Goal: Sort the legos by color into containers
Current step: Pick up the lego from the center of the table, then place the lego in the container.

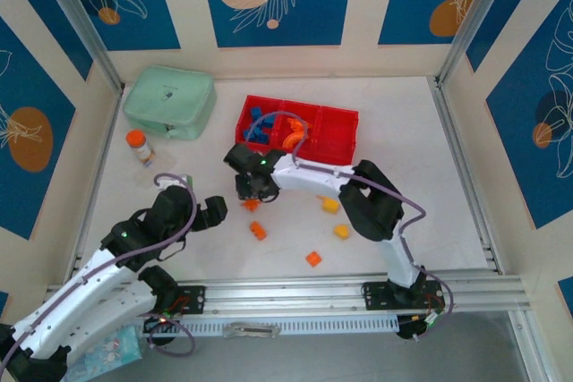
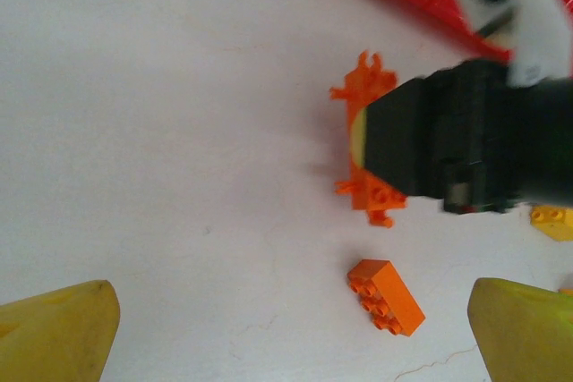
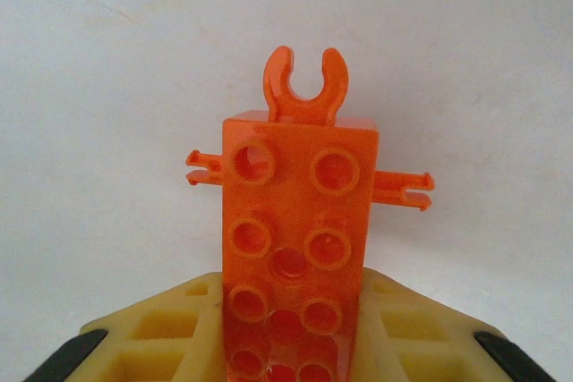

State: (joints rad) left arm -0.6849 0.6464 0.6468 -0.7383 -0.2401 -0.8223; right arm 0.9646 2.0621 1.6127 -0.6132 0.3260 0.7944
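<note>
Lego: orange clip brick (image 3: pixel 295 221) at white table (image 3: pixel 107 60), near red tray (image 1: pixel 340 145) | right gripper (image 3: pixel 291 319): closed on brick's near end, far end sticks out past yellow pads (image 3: pixel 161 328) | left gripper (image 2: pixel 286 333): fully open, empty, apart from brick

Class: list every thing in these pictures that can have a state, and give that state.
Right gripper, shut on the orange clip lego.
Left gripper, open, empty.
Orange brick, loose on the table.
Bottle, upright, capped.
Mint-green box, closed.
Red tray, blue legos in its left compartment, orange arch in the middle.
</note>
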